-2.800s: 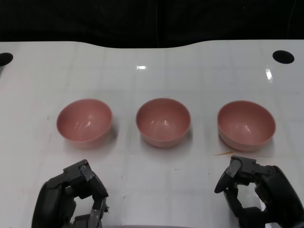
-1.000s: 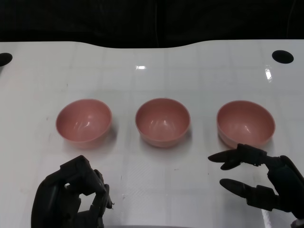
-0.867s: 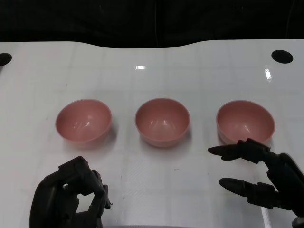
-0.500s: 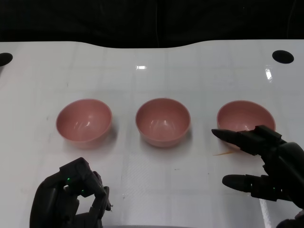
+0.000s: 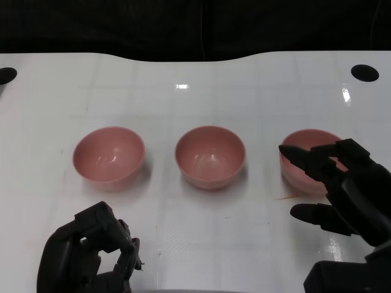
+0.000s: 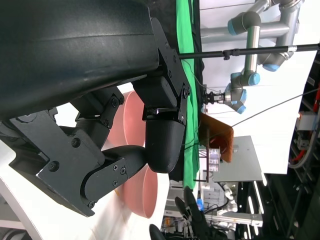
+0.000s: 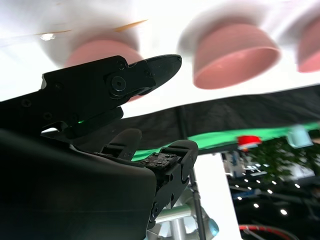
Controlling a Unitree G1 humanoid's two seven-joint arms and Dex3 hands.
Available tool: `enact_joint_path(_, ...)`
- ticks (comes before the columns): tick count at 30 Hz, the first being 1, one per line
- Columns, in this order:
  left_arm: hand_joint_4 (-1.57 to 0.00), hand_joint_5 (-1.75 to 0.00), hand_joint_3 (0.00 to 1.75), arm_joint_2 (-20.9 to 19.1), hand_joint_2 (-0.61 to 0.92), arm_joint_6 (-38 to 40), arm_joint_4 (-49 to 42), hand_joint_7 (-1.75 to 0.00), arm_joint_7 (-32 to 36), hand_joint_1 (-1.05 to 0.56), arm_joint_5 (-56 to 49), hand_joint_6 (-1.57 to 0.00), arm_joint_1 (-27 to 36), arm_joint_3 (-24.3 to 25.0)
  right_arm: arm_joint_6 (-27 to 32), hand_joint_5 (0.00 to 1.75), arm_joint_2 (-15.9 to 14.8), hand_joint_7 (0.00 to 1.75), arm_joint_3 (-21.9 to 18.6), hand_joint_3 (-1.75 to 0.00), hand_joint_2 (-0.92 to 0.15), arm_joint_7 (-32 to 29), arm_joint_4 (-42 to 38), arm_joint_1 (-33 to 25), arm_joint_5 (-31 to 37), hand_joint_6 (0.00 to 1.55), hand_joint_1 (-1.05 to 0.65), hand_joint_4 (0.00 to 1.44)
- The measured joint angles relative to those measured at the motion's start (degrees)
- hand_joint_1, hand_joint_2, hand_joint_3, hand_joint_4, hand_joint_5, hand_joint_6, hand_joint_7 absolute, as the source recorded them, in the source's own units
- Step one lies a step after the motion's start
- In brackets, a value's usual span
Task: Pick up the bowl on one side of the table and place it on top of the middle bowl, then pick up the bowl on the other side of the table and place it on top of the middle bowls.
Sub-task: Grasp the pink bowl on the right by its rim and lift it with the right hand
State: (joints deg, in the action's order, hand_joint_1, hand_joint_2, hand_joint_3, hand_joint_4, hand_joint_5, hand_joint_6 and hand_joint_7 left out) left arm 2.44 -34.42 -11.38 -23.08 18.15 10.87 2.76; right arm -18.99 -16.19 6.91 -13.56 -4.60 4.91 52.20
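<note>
Three pink bowls stand in a row on the white table (image 5: 195,91): the left bowl (image 5: 109,154), the middle bowl (image 5: 210,156) and the right bowl (image 5: 311,139). My right hand (image 5: 342,186) reaches over the near and right part of the right bowl with its fingers spread, hiding much of it; nothing is gripped. The right wrist view shows a fingertip (image 7: 160,65) in front of the blurred right bowl (image 7: 95,52), with the middle bowl (image 7: 235,55) beyond. My left hand (image 5: 88,253) sits near the table's front edge, below the left bowl, fingers curled in on nothing.
Two round black holes mark the table's far corners, one at the right (image 5: 365,72) and one at the left (image 5: 5,75). Beyond the curved far edge all is dark. An orange-brown streak (image 5: 282,197) lies on the table just before the right bowl.
My right hand uncurled, spread its fingers and moved forward from the table's front edge to over the right bowl. The left hand stayed curled in place. The bowls have not moved.
</note>
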Motion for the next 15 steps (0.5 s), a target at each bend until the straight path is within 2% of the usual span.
enact_joint_path(8,-0.92,-1.61,1.16,-0.02,0.44,0.31,0.60,-1.39,0.39,-0.15,-0.63,-0.89,0.06,0.01,7.79,0.68,-1.77,0.05,3.89,0.00,-0.86,-0.44,-5.59,5.46,3.01,0.35,-0.67,0.11)
enact_joint_path(15,-0.92,-1.60,1.18,0.09,0.43,0.98,1.95,-1.39,0.44,-0.13,-1.22,-0.90,1.29,-0.24,11.40,0.60,-3.06,0.02,7.65,0.00,-0.87,-1.06,-11.52,9.13,4.18,0.35,-0.68,0.15)
